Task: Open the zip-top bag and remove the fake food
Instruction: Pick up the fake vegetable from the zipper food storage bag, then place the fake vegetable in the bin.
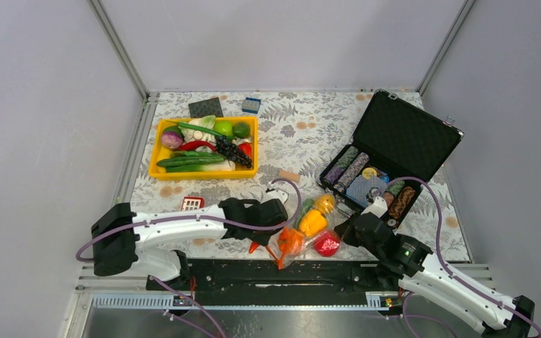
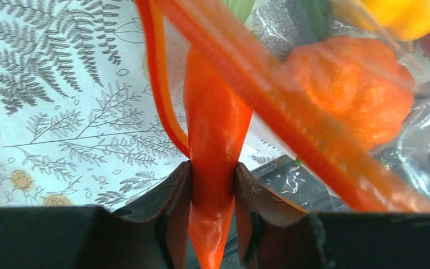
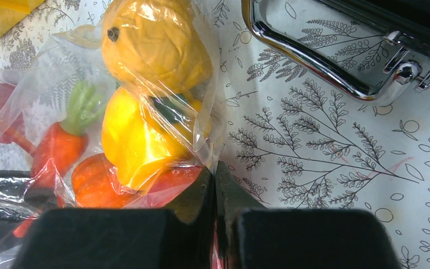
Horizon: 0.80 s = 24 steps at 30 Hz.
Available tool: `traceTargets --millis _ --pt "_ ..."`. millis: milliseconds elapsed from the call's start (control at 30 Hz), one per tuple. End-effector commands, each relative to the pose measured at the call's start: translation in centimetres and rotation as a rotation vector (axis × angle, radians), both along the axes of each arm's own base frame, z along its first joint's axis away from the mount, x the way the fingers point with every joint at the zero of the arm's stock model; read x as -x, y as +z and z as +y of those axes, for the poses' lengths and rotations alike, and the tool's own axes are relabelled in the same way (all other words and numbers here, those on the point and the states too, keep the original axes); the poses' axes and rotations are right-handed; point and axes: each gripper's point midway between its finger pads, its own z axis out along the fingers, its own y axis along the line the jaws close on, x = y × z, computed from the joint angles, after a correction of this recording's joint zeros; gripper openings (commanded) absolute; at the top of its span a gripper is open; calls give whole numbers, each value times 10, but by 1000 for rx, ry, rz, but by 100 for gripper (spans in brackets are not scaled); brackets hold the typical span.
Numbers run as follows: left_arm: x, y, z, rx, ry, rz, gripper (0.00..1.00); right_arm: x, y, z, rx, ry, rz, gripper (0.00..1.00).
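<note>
- Lying at the near edge of the counter (image 1: 296,134), about midway along it, the zip-top bag (image 1: 301,232) sits between the two arms with the fake food bunched inside.
- The left end effector (image 2: 213,171) has its jaws pressed against both sides of a tapered orange piece, which I take for the carrot (image 2: 215,123). It pokes out between the two tracks of the red-orange zip strip (image 2: 269,101), so the mouth looks at least partly open.
- The right end effector (image 3: 214,179) is closed, pinching the clear film at the bag's other end, just beside the apple (image 1: 327,244).
- The bag is thin, crinkly, limp film. It will likely slide and stretch rather than resist, so it needs an anchoring hold at the far end while anything is drawn out.
- The food pieces look light, hard and glossy, hence slippery. The carrot's taper may squirt out of the jaws, so a hold on its thicker body seems surer.
- The pumpkin (image 2: 347,84), yellow pepper (image 3: 131,140) and round yellow-orange fruit (image 3: 154,47) are wider and packed together under the film. They probably need the mouth spread wider and a grip across their middles.
</note>
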Motion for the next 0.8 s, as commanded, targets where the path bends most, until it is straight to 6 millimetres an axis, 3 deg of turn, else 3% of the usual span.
traceTargets --millis 0,300,567,767 --pt "-14 39 3 59 31 -97 21 -2 3 -1 -5 -17 -6 0" --pt "-18 89 30 245 34 -7 24 -6 6 -3 11 -27 -20 0" --pt "1 116 80 155 83 72 24 -11 10 -1 21 -27 -36 0" --pt "21 132 90 156 19 135 23 -12 8 2 26 -18 -34 0"
